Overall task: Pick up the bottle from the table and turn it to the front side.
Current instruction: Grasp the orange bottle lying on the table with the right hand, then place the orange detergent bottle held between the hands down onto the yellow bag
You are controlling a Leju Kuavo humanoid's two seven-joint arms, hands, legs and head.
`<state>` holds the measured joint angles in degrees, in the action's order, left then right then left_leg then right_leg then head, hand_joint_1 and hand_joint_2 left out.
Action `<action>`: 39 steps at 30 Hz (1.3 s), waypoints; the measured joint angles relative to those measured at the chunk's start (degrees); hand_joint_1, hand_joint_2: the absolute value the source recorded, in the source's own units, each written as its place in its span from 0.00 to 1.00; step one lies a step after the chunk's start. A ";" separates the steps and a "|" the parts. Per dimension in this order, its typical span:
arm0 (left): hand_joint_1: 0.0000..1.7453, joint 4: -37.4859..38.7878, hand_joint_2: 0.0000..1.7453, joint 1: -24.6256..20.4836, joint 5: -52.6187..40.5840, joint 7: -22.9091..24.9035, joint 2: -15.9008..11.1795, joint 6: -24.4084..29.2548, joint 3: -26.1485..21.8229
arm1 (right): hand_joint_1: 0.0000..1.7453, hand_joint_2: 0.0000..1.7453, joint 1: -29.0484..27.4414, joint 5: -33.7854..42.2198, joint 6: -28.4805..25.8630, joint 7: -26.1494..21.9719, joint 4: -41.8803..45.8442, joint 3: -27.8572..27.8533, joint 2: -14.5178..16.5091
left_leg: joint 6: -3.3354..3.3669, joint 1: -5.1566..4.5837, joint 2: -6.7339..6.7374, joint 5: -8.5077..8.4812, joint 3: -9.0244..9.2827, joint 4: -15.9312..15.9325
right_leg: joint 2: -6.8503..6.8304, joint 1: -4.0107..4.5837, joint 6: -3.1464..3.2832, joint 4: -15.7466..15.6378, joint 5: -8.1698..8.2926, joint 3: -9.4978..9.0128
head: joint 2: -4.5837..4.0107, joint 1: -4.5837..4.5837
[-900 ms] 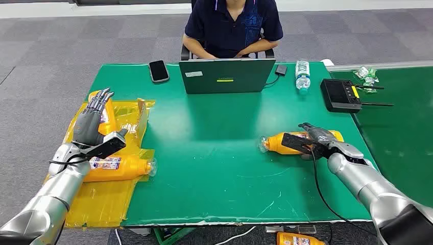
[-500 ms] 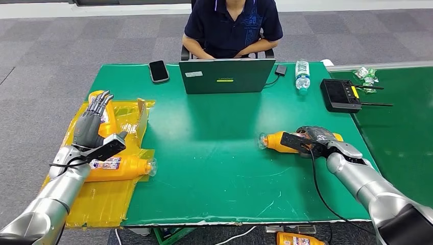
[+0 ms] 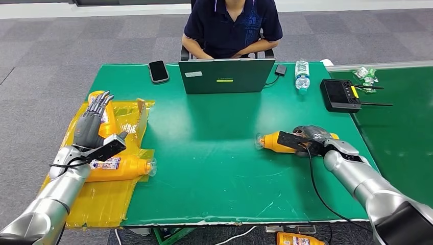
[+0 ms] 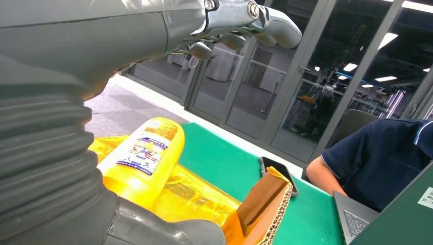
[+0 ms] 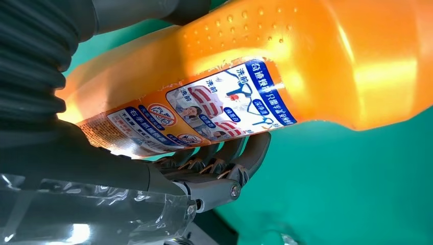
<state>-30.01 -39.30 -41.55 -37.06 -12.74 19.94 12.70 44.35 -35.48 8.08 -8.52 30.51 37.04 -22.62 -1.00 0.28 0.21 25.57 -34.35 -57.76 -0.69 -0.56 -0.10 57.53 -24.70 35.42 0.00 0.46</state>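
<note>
Wrapping my right hand [image 3: 309,137] around the orange bottle [image 3: 278,141], I have fingers [image 5: 240,155] curled under its body and my thumb over the far side, so the grip is closed on it. The bottle lies on its side on the green table [image 3: 214,153], well in front of the laptop [image 3: 226,75] and off toward its right end, with the clear cap pointing back toward the middle of the table. From my wrist I see a printed label [image 5: 204,115] facing my palm; whether that is the front or the back I cannot tell.

I judge the bottle to be smooth, glossy plastic, stiff enough to take a firm squeeze but slippery, and probably weighty if it is full. The dimpled patch near the shoulder looks like the best place for grip. Holding around the wide middle, as I do now, should keep it balanced while I lift it.

My left hand [image 3: 91,122] is raised with fingers spread, holding nothing, above the yellow bag [image 3: 110,196] far to the laptop's left.
</note>
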 joint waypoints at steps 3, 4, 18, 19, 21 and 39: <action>0.00 0.01 1.00 0.00 0.09 -0.08 0.04 0.02 0.00 | 1.00 1.00 0.67 -0.27 -0.43 -0.40 -0.07 0.29 0.92 | -0.01 0.00 0.00 0.00 -0.02 0.00 | 0.00 0.00 0.00 0.01 0.00 0.01 | 0.00 0.00; 0.00 0.02 1.00 0.00 0.21 -0.11 0.08 0.01 0.00 | 1.00 1.00 1.01 -0.11 -1.00 -0.79 -0.08 0.36 1.37 | -0.01 0.01 0.01 -0.01 -0.02 0.00 | 0.01 0.00 0.00 0.02 0.00 0.02 | 0.00 0.00; 0.00 0.15 1.00 -2.60 0.48 -0.13 6.18 -1.85 0.07 | 1.00 1.00 9.12 5.66 -14.77 -1.64 0.33 -0.21 18.21 | -0.13 0.09 0.19 -0.10 -0.01 0.00 | 0.19 0.09 0.13 0.05 0.09 0.15 | 0.00 0.01; 0.00 0.20 1.00 -2.73 0.50 -0.13 6.50 -1.97 0.07 | 1.00 1.00 9.30 5.66 -14.95 -1.67 0.36 -0.38 18.94 | -0.13 0.09 0.18 -0.10 -0.02 0.00 | 0.19 0.09 0.13 0.05 0.09 0.14 | 0.00 0.00; 0.00 0.31 1.00 -2.97 0.66 -0.15 7.32 -2.14 0.07 | 1.00 1.00 9.60 5.72 -15.15 -1.62 0.48 -0.77 20.42 | -0.13 0.09 0.20 -0.10 -0.02 0.00 | 0.20 0.08 0.13 0.05 0.09 0.15 | 0.00 0.00; 0.00 -0.68 1.00 -4.83 9.31 -0.21 15.44 -8.08 0.07 | 1.00 1.00 10.46 9.90 -15.80 -6.52 1.19 -6.79 29.36 | -0.13 0.09 0.16 -0.10 -0.03 0.00 | 0.19 0.09 0.13 0.05 0.09 0.15 | 0.00 0.00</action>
<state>-30.69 -44.14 -32.24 -37.27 2.71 11.86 12.76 54.81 -25.59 -7.72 -15.04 31.70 30.25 6.74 -1.13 0.37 0.37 25.48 -34.38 -57.76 -0.50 -0.47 0.03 57.58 -24.61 35.58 0.00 0.46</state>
